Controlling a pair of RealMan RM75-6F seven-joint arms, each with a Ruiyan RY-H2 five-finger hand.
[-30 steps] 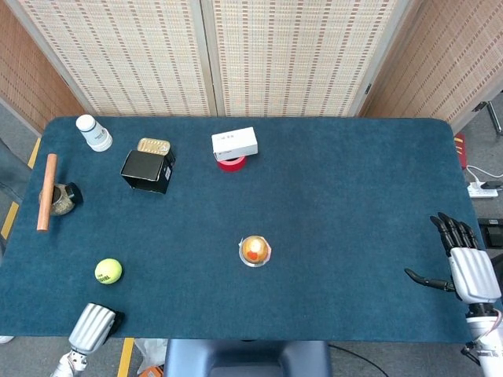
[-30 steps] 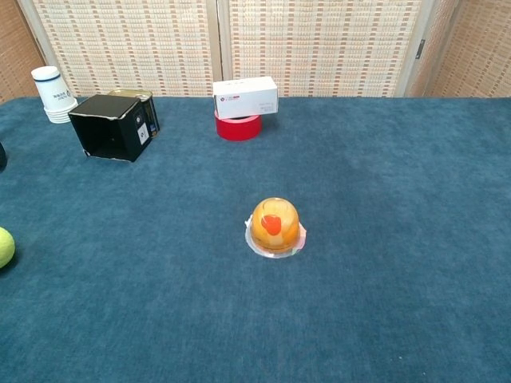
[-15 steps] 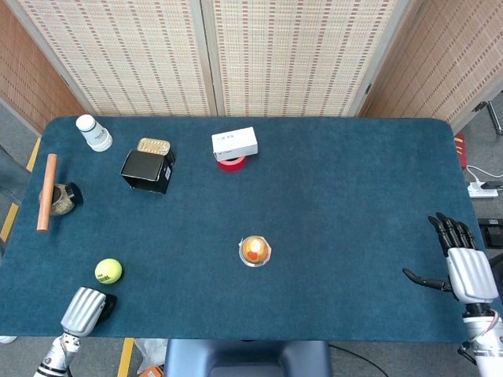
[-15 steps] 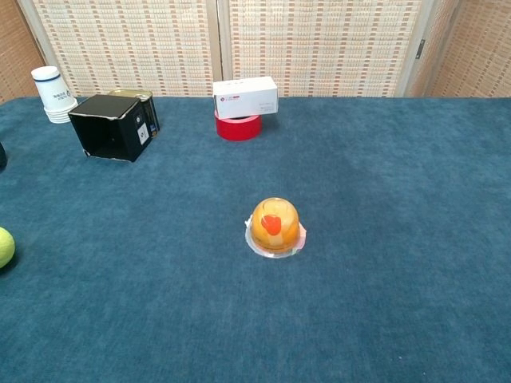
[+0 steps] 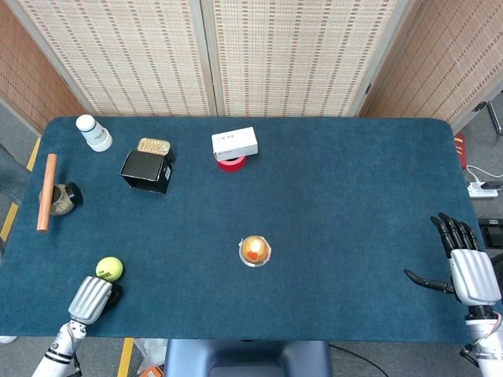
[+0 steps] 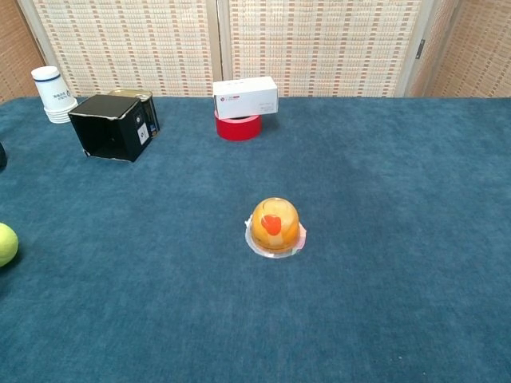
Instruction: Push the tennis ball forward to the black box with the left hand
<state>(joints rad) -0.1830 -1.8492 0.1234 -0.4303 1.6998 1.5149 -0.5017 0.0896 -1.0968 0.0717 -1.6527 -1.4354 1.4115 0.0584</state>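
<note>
Since half a second ago the left robot hand (image 5: pixel 91 298) has come forward and a little right, from the near-left table edge up to the tennis ball (image 5: pixel 109 269), and now sits just on the near side of the ball, touching it or nearly so. Its fingers are folded under the silver back of the hand, so I cannot tell how they lie. The ball has barely shifted; it rests on the blue table (image 5: pixel 330 196) near the left, near corner, and peeks in at the far left of the chest view (image 6: pixel 6 244).

The black box (image 5: pixel 147 170) stands well apart from the ball, farther back and slightly right, with a gold tin (image 5: pixel 153 146) just behind it. A stack of white paper cups stands to the far left of the box. Near the table's middle is an orange domed cup (image 5: pixel 255 250).

The right robot hand (image 5: pixel 464 263) rests at the right, near table edge, fingers spread and holding nothing.
</note>
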